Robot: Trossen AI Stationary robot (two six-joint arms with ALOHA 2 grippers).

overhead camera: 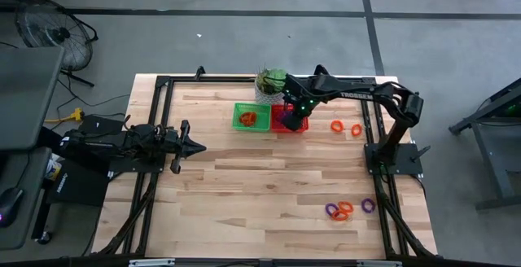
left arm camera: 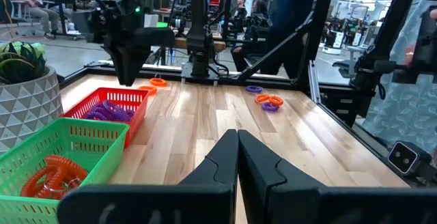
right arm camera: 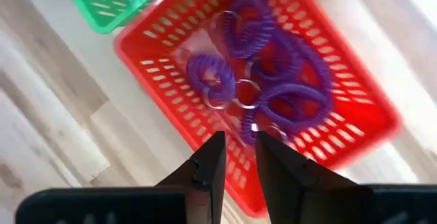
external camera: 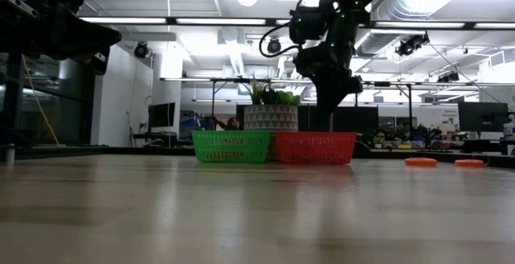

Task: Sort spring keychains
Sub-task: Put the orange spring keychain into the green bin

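While purple spring keychains (right arm camera: 263, 87) fill the red basket (right arm camera: 345, 138), the right fingers (right arm camera: 208, 162) hover above, parted.

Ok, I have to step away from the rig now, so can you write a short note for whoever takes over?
Left gripper: shut, empty, parked over the left side of the table.
Right gripper: fingers slightly apart, nothing between them, hanging over the red basket.
Done: purple keychains lie in the red basket; orange keychains lie in the green basket.
Left: two orange keychains on the table to the right of the red basket, and a mixed orange and purple cluster near the table's front right corner.
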